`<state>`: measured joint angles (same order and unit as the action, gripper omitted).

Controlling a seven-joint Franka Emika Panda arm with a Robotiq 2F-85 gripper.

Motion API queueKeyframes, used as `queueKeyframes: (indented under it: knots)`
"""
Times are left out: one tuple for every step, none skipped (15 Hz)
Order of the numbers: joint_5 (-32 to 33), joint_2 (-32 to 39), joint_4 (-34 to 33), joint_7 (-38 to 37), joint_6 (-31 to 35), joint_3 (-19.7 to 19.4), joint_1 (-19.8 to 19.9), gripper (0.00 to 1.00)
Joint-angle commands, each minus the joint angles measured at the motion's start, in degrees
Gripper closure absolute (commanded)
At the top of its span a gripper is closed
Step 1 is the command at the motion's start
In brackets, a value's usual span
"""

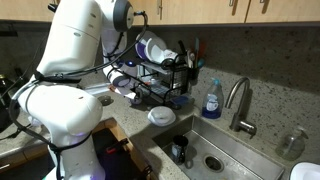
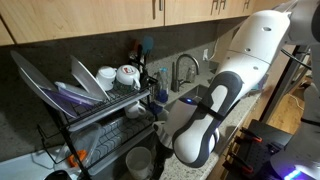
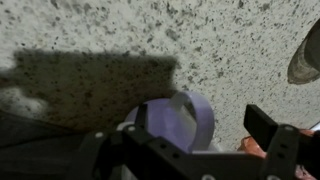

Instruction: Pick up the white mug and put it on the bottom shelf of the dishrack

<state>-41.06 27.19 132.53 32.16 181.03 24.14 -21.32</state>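
Note:
The white mug (image 3: 178,122), tinted lavender in the wrist view, stands between my gripper's (image 3: 200,125) two fingers. The right finger is a small gap away from it, so the gripper is open around the mug. In an exterior view the mug (image 1: 122,84) and gripper (image 1: 118,78) are just left of the black dishrack (image 1: 165,75), near its bottom shelf (image 1: 160,99). In an exterior view the mug (image 2: 140,160) is in front of the dishrack (image 2: 95,105), below the bottom shelf (image 2: 112,122); my arm hides most of the gripper there.
Plates (image 2: 50,85) and two mugs (image 2: 118,73) fill the rack's top tier. A white bowl (image 1: 162,116) lies on the speckled counter in front of the rack. The sink (image 1: 215,155), faucet (image 1: 238,100) and a blue soap bottle (image 1: 212,98) are to the right.

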Motion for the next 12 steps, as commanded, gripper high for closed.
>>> queueKeyframes:
  knots:
    - [-0.72, 1.03, -0.47, -1.04, 3.0, -0.06, -1.22, 0.32]
    - [-0.78, 1.05, -0.35, -1.01, 3.44, 0.07, -1.28, 0.41]
    - [-0.82, 1.05, -0.24, -0.99, 3.88, 0.1, -1.39, 0.48]
    - [-0.96, 0.97, -0.03, -1.04, 4.65, 0.13, -1.54, 0.58]
    - [-1.11, 0.9, 0.14, -1.1, 5.55, 0.07, -1.7, 0.65]
    - [-1.33, 0.74, 0.33, -1.1, 6.39, 0.26, -1.67, 0.73]
    - [-1.56, 0.66, 0.53, -1.11, 7.5, 0.32, -1.67, 0.8]
    - [-1.85, 0.61, 0.77, -1.11, 8.51, 0.46, -1.56, 0.88]
    - [-2.13, 0.49, 1.06, -1.14, 9.53, 0.51, -1.47, 0.95]
    - [-2.37, 0.48, 1.22, -1.15, 10.26, 0.66, -1.3, 1.0]
    - [-2.64, 0.44, 1.41, -1.21, 10.99, 0.57, -1.37, 0.98]
    - [-2.9, 0.55, 1.57, -1.2, 11.65, 0.54, -1.35, 1.0]
